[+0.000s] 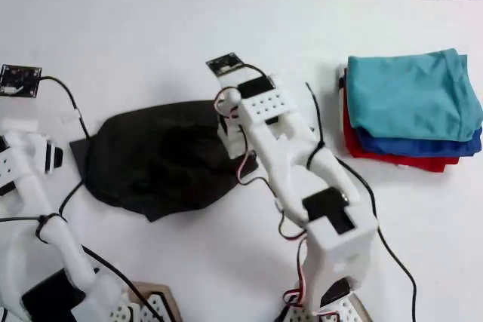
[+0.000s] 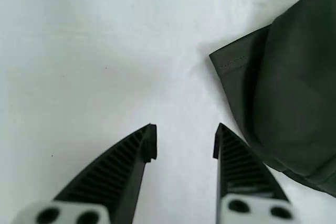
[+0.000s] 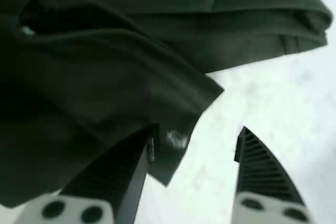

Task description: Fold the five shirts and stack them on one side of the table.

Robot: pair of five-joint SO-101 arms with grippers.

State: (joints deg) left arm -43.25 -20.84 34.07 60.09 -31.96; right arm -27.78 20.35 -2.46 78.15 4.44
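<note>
A black shirt (image 1: 158, 156) lies crumpled in a rounded heap left of the table's middle. At the right side sits a stack of folded shirts: teal (image 1: 411, 96) on top, blue (image 1: 423, 145) under it, red (image 1: 400, 157) at the bottom. My right gripper (image 3: 197, 140) is open at the black shirt's (image 3: 105, 77) right edge, and a loose corner of cloth lies between its fingers. The right arm (image 1: 264, 103) stands over that edge. My left gripper (image 2: 184, 142) is open above bare table, just off the shirt's (image 2: 283, 93) hemmed left corner.
The left arm (image 1: 30, 186) stands at the table's left edge, its black cable (image 1: 75, 107) running past the shirt. Cables (image 1: 377, 216) trail from the right arm toward the front. The white table (image 1: 151, 35) stretches bare behind the shirt.
</note>
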